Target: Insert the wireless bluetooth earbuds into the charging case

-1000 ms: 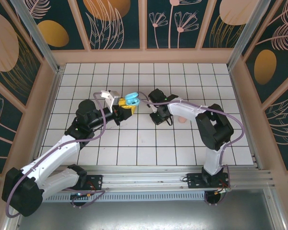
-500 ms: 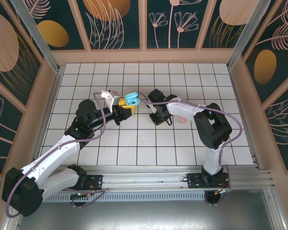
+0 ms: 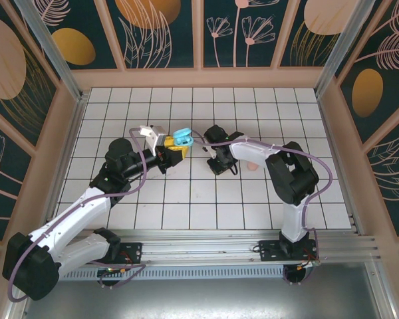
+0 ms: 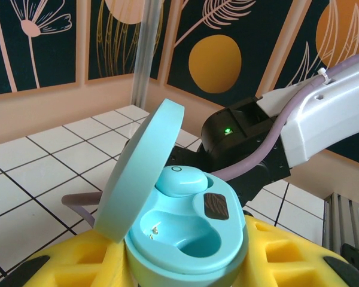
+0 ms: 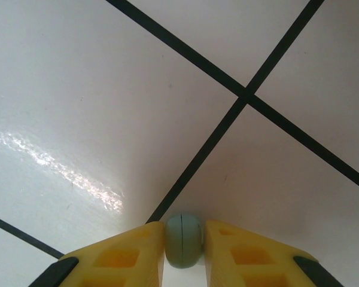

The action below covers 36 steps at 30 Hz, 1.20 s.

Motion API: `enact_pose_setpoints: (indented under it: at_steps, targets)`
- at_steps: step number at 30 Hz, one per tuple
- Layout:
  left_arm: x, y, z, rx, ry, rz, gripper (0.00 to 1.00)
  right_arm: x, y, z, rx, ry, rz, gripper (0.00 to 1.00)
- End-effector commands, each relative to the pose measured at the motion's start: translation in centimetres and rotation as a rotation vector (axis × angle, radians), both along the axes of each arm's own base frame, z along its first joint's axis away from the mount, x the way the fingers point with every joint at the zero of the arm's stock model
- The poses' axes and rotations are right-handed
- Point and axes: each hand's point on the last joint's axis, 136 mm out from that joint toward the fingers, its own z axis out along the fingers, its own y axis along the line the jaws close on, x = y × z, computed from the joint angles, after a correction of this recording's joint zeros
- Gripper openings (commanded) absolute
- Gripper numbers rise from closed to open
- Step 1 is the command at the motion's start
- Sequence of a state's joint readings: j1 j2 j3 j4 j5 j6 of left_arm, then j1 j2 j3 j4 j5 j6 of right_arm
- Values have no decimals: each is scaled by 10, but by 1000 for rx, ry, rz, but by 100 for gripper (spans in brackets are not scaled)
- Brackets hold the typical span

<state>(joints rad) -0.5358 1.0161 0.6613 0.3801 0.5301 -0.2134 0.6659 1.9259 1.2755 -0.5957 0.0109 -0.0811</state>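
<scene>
**A:** Where are the earbuds?

**B:** One small glossy teal plastic earbud [image 4: 178,179] is seated in the far socket of the oval teal plastic charging case [image 4: 185,245], at the centre of the left wrist view. The near socket [image 4: 179,233] beside it shows two metal contacts.

**A:** And the lid?

**B:** The lid [image 4: 140,167] is swung up on its hinge and leans toward the left of that frame.

**A:** What holds the case?

**B:** The left gripper [image 4: 185,266] holds it. Its yellow fingers [image 4: 66,263] are clamped on the case from both sides along the bottom edge. In the top view the case [image 3: 181,138] sits just left of centre, clear of the white tiled table [image 3: 186,199].

**A:** Any other earbud?

**B:** A second rounded teal earbud [image 5: 183,240] is at the bottom centre of the right wrist view. It sits between the right gripper's part-open yellow fingers, just above a dark grout line.

**A:** Where is that gripper from above?

**B:** It is near centre, just right of the case [image 3: 217,161], pointing down at the tiles. Further right, a pale pink rounded thing [image 3: 251,166] peeks out from under the right arm [image 3: 279,166]. I cannot tell what it is.
</scene>
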Motion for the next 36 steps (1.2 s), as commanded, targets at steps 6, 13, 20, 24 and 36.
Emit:
enact_pose_setpoints:
  at_steps: [6,13,20,24,36]
  targets:
    - [-2,2,5,1,-28,8,0,0,-2,-1,-20,14,-11,16]
    - [-3,3,7,-2,-32,11,0,9,-10,24,131,17,-113,11]
    - [-2,2,9,-10,-32,8,0,17,-18,54,309,22,-194,10]
    - [-1,2,9,-12,-30,13,0,16,-20,69,392,20,-224,10]
    - [4,-4,15,-24,-31,-4,0,-20,-16,205,700,-133,-217,7]
